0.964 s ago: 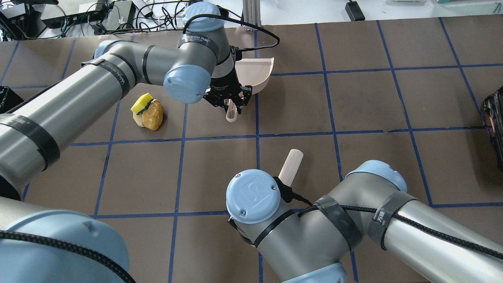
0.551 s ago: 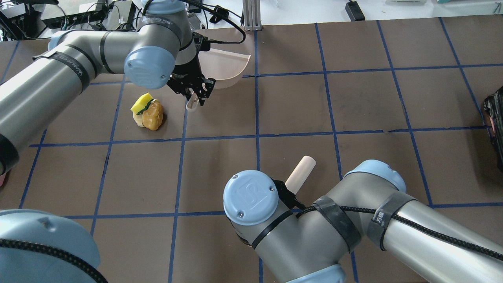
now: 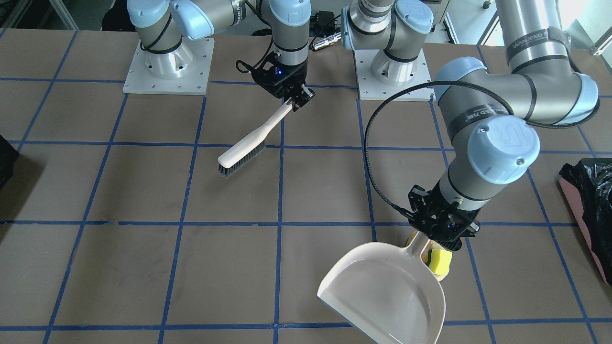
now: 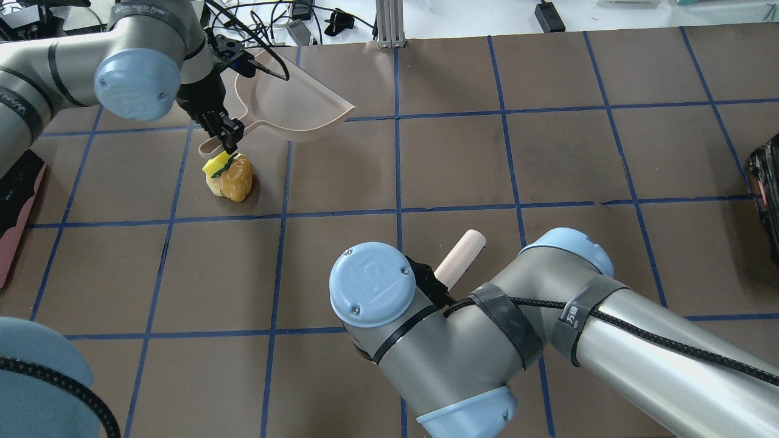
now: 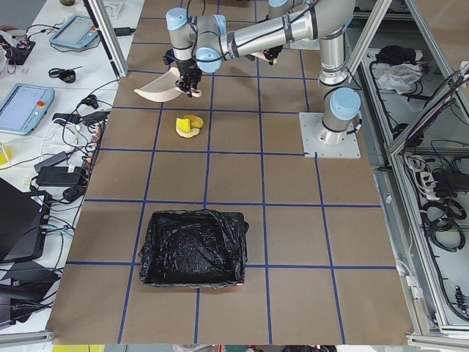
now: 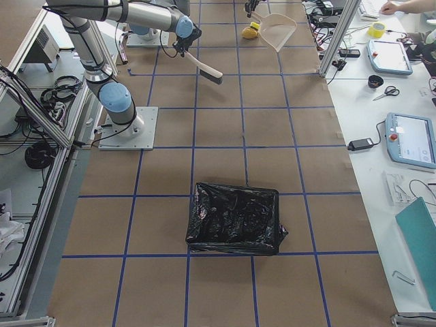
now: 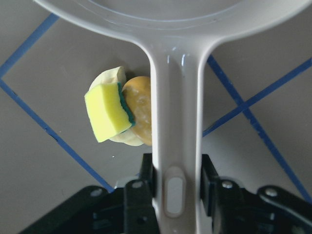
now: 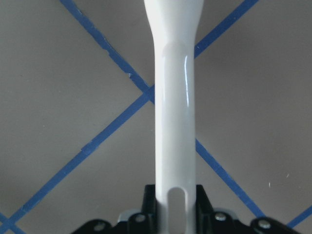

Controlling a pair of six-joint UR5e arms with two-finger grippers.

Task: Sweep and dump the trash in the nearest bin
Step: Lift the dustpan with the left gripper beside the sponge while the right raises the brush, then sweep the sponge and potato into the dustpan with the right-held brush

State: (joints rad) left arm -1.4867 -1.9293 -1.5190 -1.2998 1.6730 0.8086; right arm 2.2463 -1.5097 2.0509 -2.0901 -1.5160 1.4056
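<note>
The trash (image 4: pixel 231 176) is a brownish-orange lump (image 7: pixel 139 109), a yellow sponge (image 7: pixel 108 111) and pale peel, lying together on the table. My left gripper (image 4: pixel 222 137) is shut on the handle of a beige dustpan (image 4: pixel 286 103) and hangs just above the trash, with the pan raised off the table. In the front view the pan (image 3: pixel 387 291) partly hides the trash (image 3: pixel 441 260). My right gripper (image 3: pixel 291 95) is shut on the handle of a white brush (image 3: pixel 248 143), far from the trash. The pink-sided bin (image 3: pixel 581 215) with its black bag stands at the table's left end (image 5: pixel 194 249).
A second black-bagged container (image 6: pixel 235 218) stands at the table's right end and shows at the overhead view's right edge (image 4: pixel 768 194). My right arm's elbow (image 4: pixel 371 286) fills the near middle. Blue tape lines grid the brown table (image 4: pixel 548 152).
My left arm has swung left with the dustpan, from near the table's middle to just above the trash. The brush in the right gripper has shifted slightly.
</note>
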